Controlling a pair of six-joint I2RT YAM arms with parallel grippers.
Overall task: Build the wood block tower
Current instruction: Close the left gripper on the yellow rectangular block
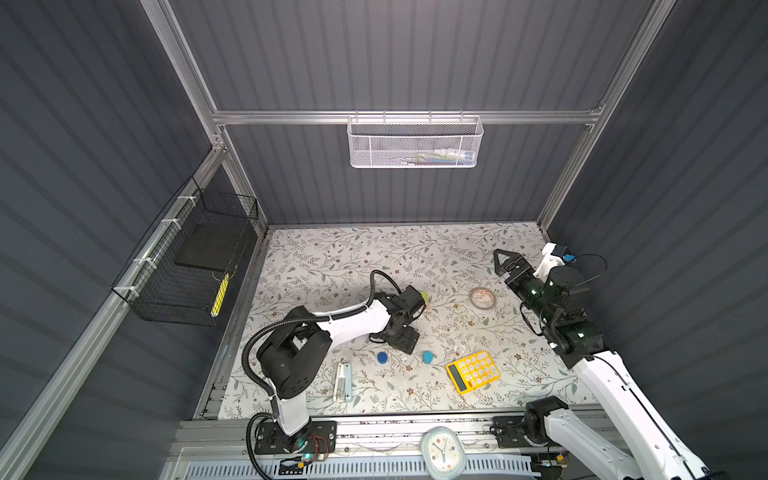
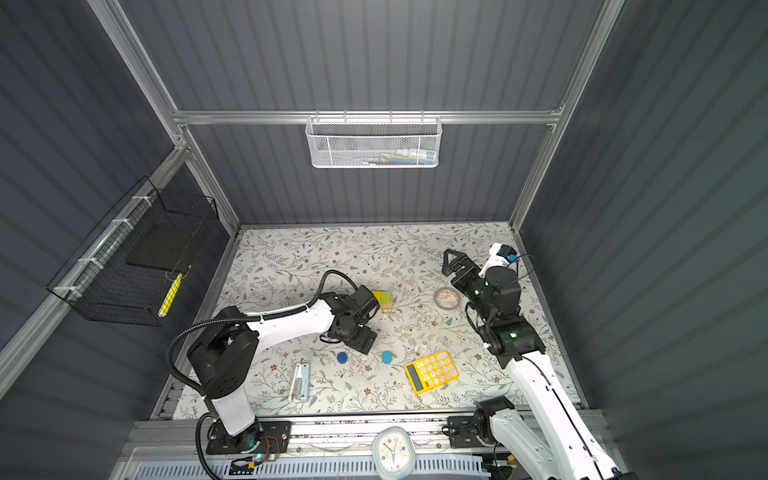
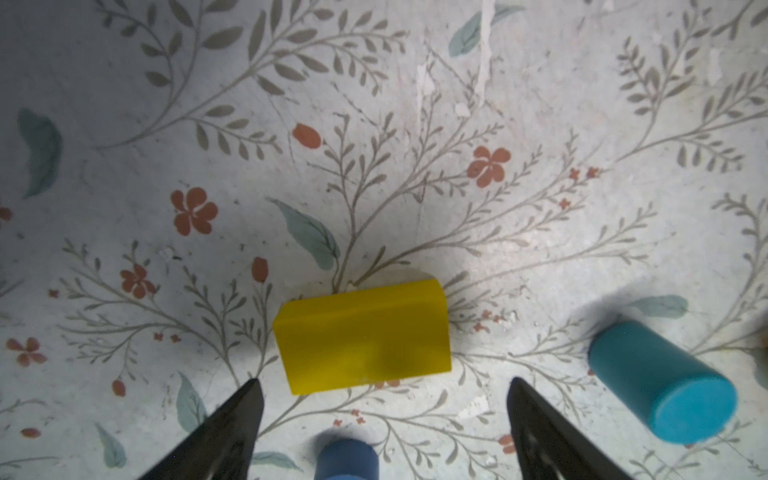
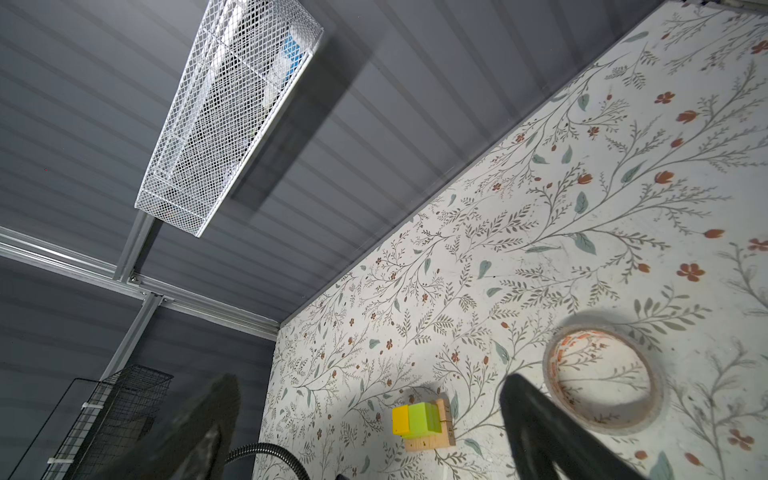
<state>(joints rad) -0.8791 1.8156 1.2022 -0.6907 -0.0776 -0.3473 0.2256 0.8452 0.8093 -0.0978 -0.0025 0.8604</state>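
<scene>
Jaws on both arms are open and empty. A yellow block [image 3: 361,336] lies on the table [image 3: 540,228] just past the left jaws. In a top view, the block stack [image 2: 383,300] sits mid-frame.

Table [image 1: 332,253] holds stacked blocks [image 2: 383,300], yellow block [image 3: 363,336], navy cylinder [image 1: 382,357], teal cylinder [image 1: 427,356], calculator [image 1: 473,371], tape roll [image 1: 482,298]
</scene>
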